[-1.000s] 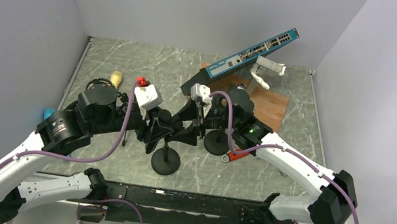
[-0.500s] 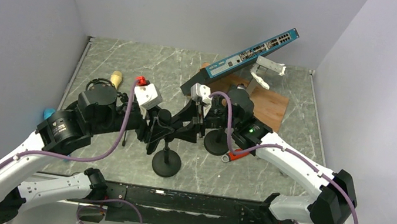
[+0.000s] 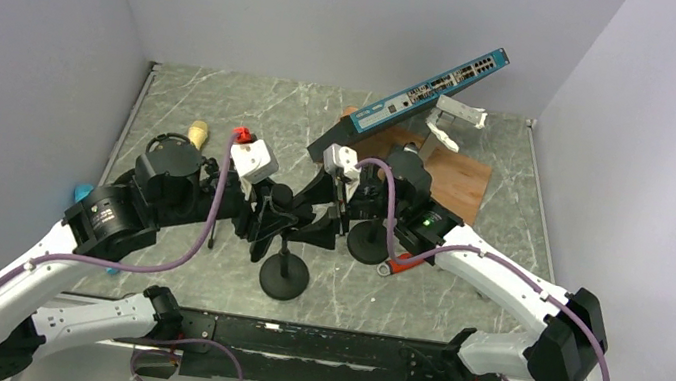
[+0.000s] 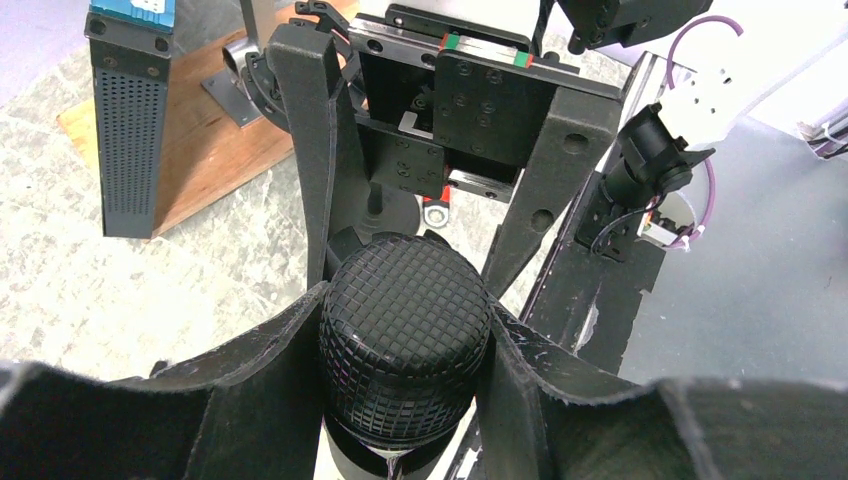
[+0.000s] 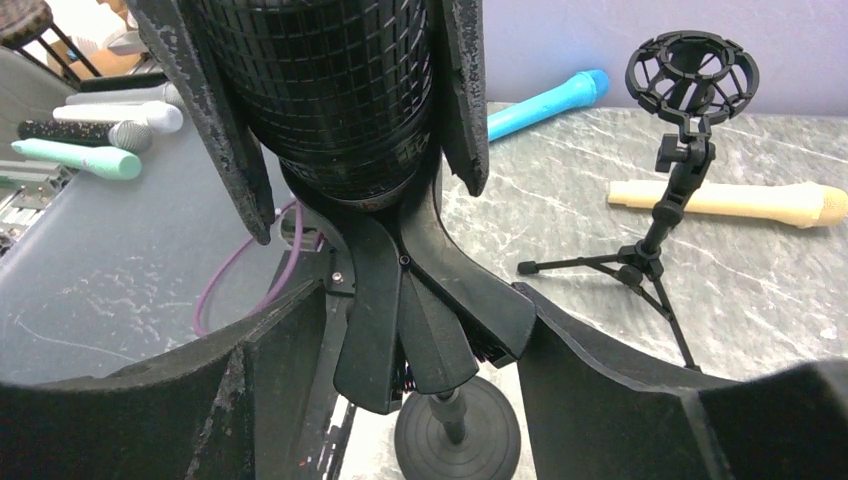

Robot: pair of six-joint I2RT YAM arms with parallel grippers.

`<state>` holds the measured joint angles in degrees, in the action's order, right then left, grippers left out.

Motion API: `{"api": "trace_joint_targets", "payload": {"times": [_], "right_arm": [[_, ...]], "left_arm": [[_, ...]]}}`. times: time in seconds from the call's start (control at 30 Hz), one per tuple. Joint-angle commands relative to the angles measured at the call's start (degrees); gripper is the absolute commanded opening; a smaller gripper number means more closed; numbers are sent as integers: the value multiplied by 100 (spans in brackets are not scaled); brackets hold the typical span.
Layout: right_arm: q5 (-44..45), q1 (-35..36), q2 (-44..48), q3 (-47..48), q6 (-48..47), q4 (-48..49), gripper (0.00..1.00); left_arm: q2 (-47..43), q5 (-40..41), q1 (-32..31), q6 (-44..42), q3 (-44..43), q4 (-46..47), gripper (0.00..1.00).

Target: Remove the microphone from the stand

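The black microphone (image 3: 281,201) with a mesh head (image 4: 405,325) is held in the spring clip (image 5: 420,310) of a short stand with a round black base (image 3: 284,276). My left gripper (image 3: 268,212) is shut on the microphone's head, one finger pressed against each side. My right gripper (image 3: 320,218) comes in from the right and its fingers (image 5: 600,370) are open around the clip's two levers just below the microphone (image 5: 330,90). The stand's pole and base (image 5: 455,435) show below the clip.
A second round stand base (image 3: 369,242) and a red-handled tool (image 3: 399,261) lie by my right arm. A blue network switch (image 3: 430,88) leans over a wooden board (image 3: 457,176). A beige microphone (image 3: 198,134), a blue microphone (image 5: 545,100) and a small tripod stand (image 5: 690,80) are at the left.
The left gripper keeps its grip; the right one opens a little. The microphone, the clip and the stand have shifted only very slightly.
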<state>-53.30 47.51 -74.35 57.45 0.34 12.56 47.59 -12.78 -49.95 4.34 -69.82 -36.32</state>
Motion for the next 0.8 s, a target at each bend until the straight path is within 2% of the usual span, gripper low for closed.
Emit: {"api": "trace_joint_targets", "payload": {"times": [0.0, 0.13, 0.2, 0.23, 0.3, 0.6, 0.77], "right_arm": [[-295, 9, -10, 45, -168, 125, 70], [-244, 12, -41, 60, -129, 149, 69], [-261, 13, -80, 99, -140, 111, 60], [-299, 13, -101, 124, -168, 74, 44], [-314, 19, -151, 187, -208, 12, 2], [65, 15, -121, 111, -198, 78, 0], [197, 14, -171, 139, -288, -56, 0]], "left_arm": [[-153, 49, -5, 98, -213, 657, 0], [-176, 47, -12, 111, -188, 668, 0], [-180, 48, 0, 111, -168, 663, 0], [-188, 47, -8, 111, -162, 664, 0], [-189, 38, -4, 120, -147, 678, 0], [-104, -26, -7, 115, -429, 669, 0], [169, -111, -4, -16, -1182, 329, 0]]}}
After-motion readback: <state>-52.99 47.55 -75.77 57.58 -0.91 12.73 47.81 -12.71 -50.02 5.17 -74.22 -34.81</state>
